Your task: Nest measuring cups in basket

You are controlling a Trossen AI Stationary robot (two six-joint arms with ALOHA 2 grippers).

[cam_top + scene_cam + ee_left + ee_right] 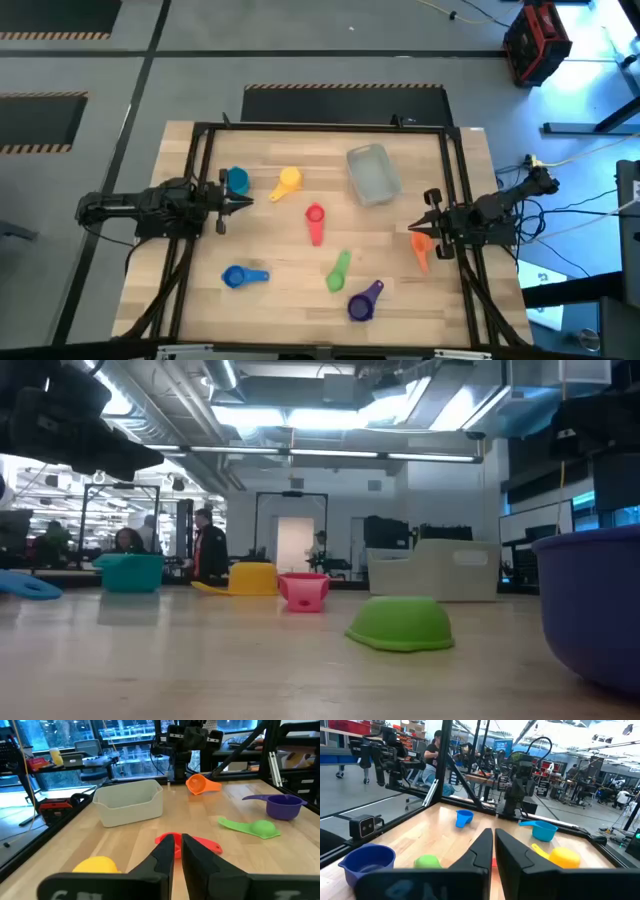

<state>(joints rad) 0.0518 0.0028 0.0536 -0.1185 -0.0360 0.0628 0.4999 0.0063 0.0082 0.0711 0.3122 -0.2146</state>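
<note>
Seven measuring cups lie apart on the table: teal (237,180), yellow (288,181), red (315,222), blue (240,277), green (338,270), purple (363,300) and orange (420,248). The green cup (400,623) rests bowl-down. The clear grey basket (372,173) stands toward the far edge with nothing in it. My left gripper (240,203) hovers at the left side, just near of the teal cup, shut. My right gripper (418,225) waits at the right side, shut, with the orange cup just on its near side. Each gripper points inward at the red cup (192,842).
A black metal frame (320,128) runs around the tabletop edges. Bare wood lies between the red cup and the basket and along the far-left part. People (205,550) stand in the room beyond the table.
</note>
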